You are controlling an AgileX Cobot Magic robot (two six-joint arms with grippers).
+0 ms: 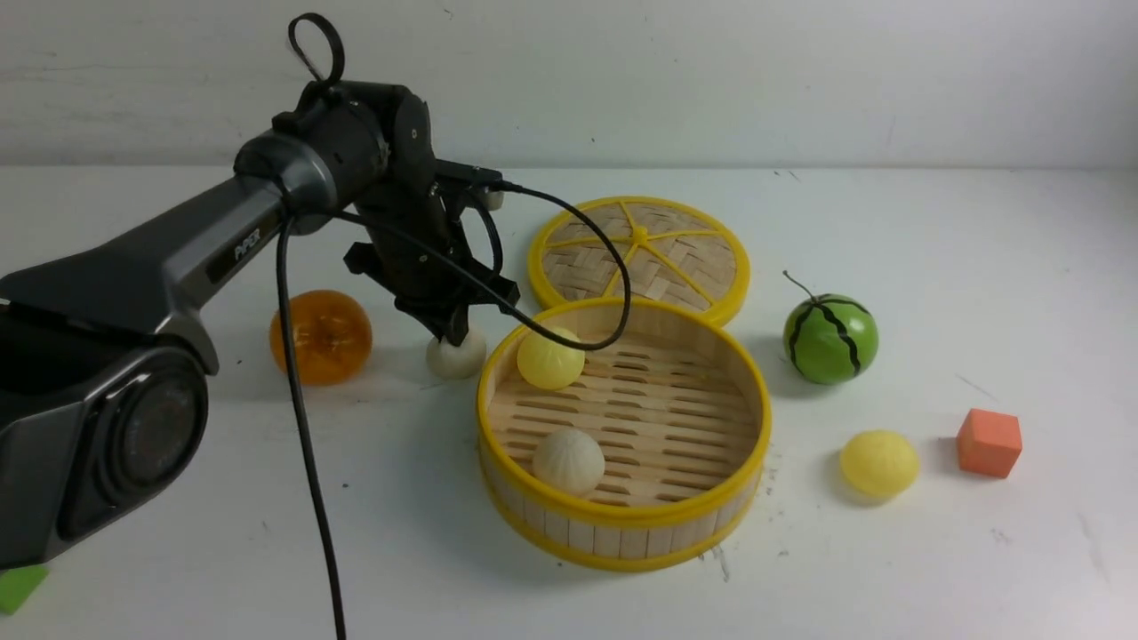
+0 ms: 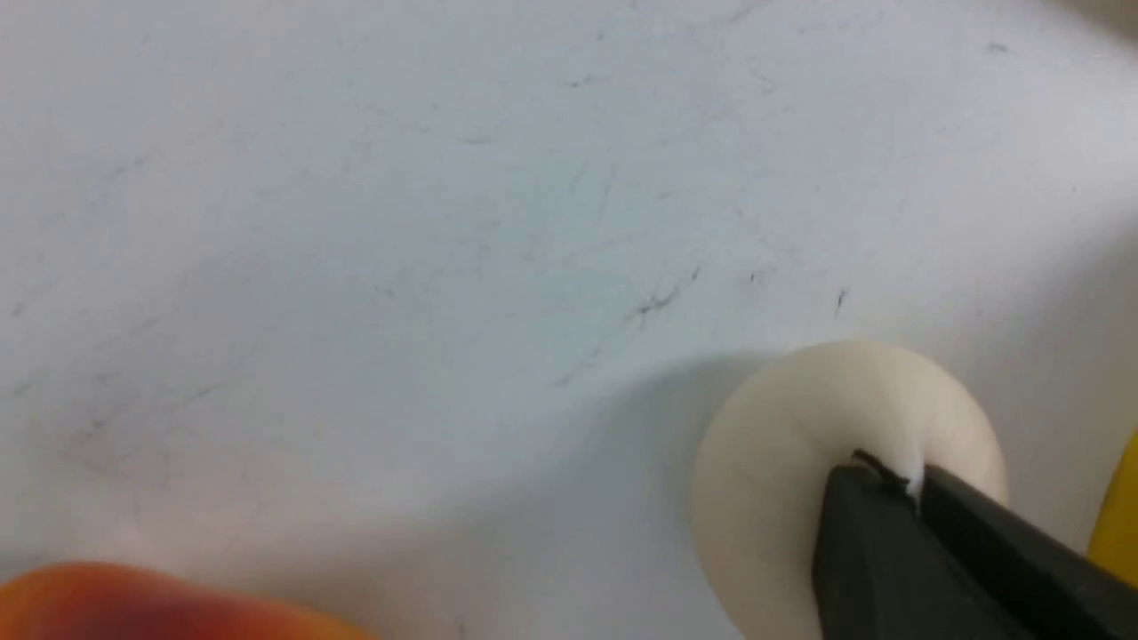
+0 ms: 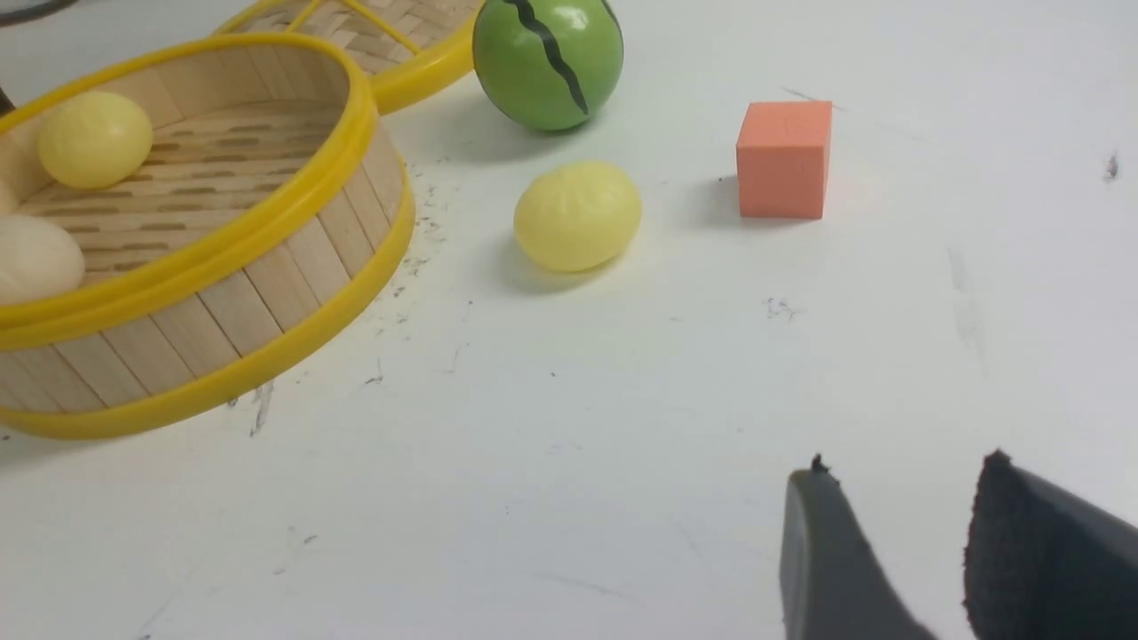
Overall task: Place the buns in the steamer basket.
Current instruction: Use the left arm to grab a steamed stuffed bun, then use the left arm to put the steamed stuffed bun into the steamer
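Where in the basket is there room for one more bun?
The right half of the round bamboo steamer basket's slatted floor is bare, from the pale yellow round bun and off-white pleated bun across to the right wall. Its left side is crowded by those two.

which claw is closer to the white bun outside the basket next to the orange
Left. The left claw is shut on the white bun, pinching its top. The right claw hangs open across the steamer basket from it.
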